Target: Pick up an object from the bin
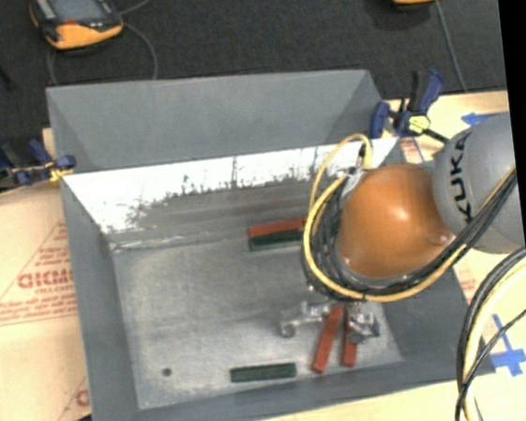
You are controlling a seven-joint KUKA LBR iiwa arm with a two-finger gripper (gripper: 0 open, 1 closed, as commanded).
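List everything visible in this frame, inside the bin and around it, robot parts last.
metal bin: one, grey, centre of view.
red bars: two, red, side by side on the bin floor, front right, under the gripper.
red bar: one, red, near the back wall, lying along the dark green bar in front of it.
dark green bar: one, beside that red bar.
dark green strip: one, front edge of the floor.
handheld devices: two, orange and black, beyond the bin, top left and top right.
arm: one, grey, from the right.
orange cover: one, on the wrist.
gripper: one, front right of the bin.
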